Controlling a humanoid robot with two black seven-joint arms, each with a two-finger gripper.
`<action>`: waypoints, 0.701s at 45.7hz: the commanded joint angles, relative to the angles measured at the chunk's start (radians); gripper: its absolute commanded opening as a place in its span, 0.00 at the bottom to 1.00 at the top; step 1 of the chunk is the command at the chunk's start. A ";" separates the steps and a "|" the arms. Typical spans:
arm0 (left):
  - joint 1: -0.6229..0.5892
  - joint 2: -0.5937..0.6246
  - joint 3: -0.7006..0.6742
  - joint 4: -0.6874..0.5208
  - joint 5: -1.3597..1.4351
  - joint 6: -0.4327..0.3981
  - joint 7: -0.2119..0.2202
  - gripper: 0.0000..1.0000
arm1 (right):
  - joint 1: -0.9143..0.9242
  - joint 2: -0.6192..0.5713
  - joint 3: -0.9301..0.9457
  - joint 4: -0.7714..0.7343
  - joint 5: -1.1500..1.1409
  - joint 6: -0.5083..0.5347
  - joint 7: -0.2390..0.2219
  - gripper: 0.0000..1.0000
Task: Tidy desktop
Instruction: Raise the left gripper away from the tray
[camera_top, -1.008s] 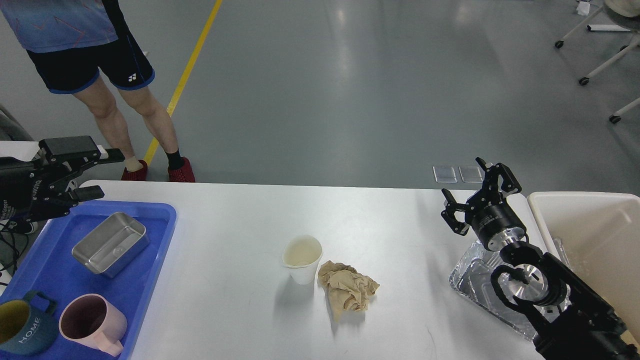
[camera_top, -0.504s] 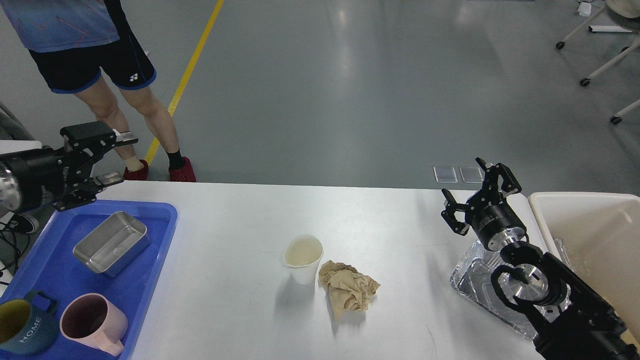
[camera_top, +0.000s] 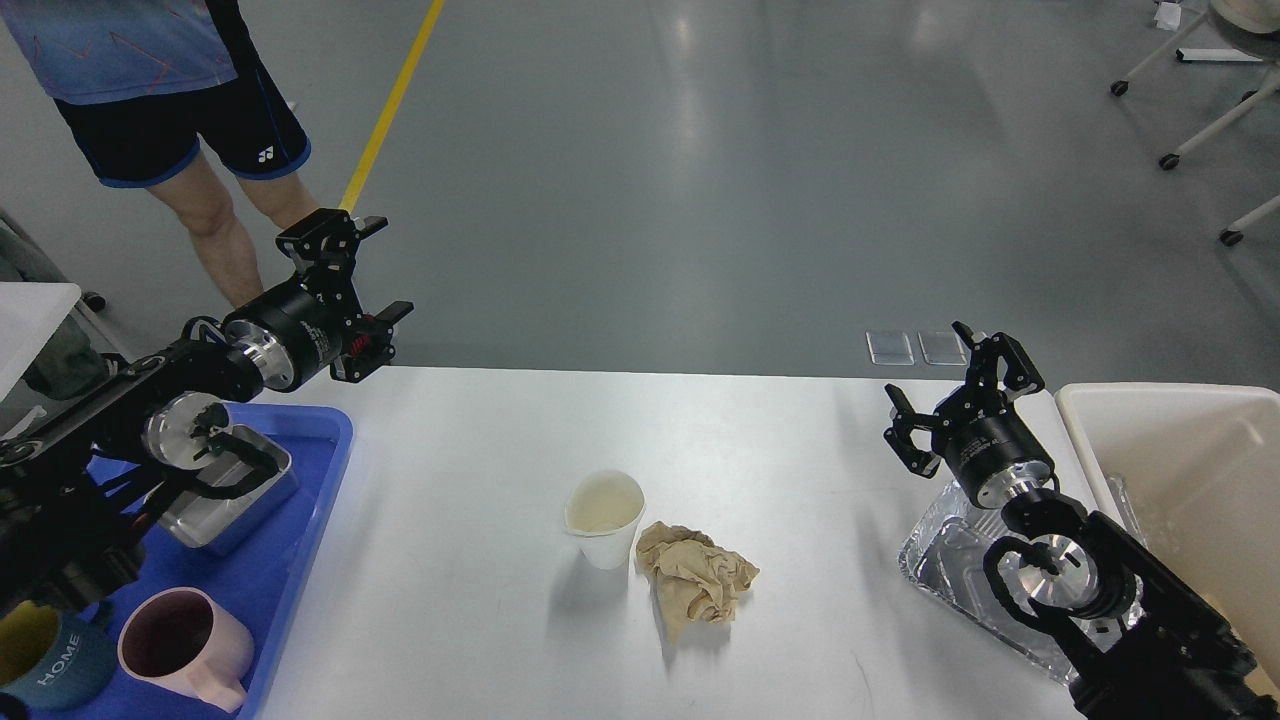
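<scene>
The white desktop (camera_top: 470, 620) fills the lower half of the head view. A white paper cup (camera_top: 604, 518) stands near its middle, with a crumpled brown paper wad (camera_top: 696, 578) touching its right side. A foil tray (camera_top: 960, 570) lies at the right, partly under my right arm. My left gripper (camera_top: 372, 268) is open and empty, raised above the desktop's far left edge. My right gripper (camera_top: 952, 390) is open and empty, above the desktop beyond the foil tray.
A blue tray (camera_top: 300, 520) at the left holds a steel box (camera_top: 225, 500), a pink mug (camera_top: 180, 650) and a dark "HOME" mug (camera_top: 45, 665). A beige bin (camera_top: 1190, 470) stands at the right edge. A person's legs (camera_top: 215, 215) stand beyond the table.
My left arm has swung out from the left edge, up and to the right over the blue tray; its gripper now points at the far edge. The right arm has barely moved.
</scene>
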 joint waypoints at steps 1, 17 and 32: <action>0.020 -0.147 -0.106 0.122 -0.002 -0.002 -0.082 0.96 | 0.003 0.001 0.000 -0.003 0.000 0.000 0.000 1.00; 0.022 -0.351 -0.182 0.333 -0.019 -0.128 -0.190 0.97 | 0.006 -0.006 0.000 -0.003 0.000 0.002 0.000 1.00; 0.091 -0.377 -0.232 0.334 -0.053 -0.136 -0.185 0.97 | 0.017 -0.066 -0.006 0.008 -0.002 0.011 -0.005 1.00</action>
